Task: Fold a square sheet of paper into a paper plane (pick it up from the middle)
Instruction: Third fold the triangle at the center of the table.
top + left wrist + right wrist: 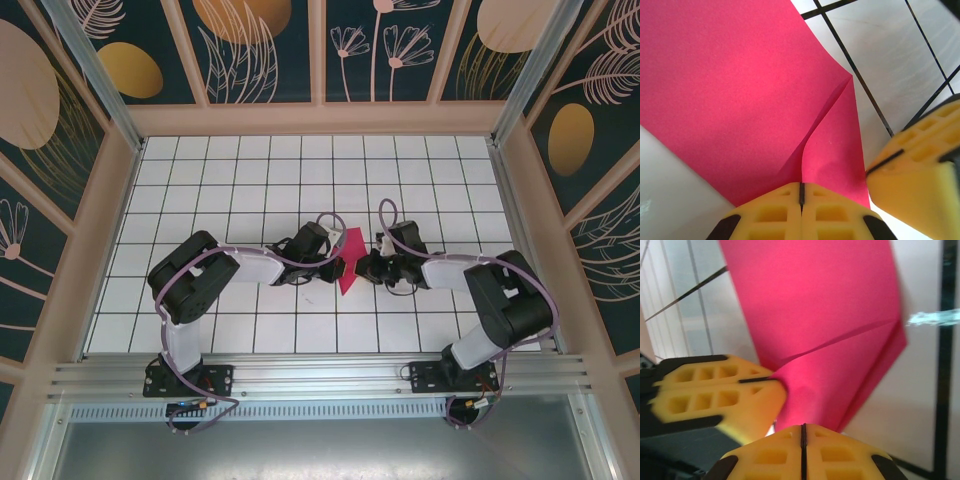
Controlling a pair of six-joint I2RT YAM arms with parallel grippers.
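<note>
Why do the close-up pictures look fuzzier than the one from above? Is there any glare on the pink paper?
Top external: evenly lit and sharp, the pink paper small in the middle. Left wrist: a brighter patch glows on the paper, and the right pincer, right at the lens, looks soft. Right wrist: the blurriest, with the grid lines and the left pincer smeared.

No readable text, label, brand, number or sign appears in any view.
</note>
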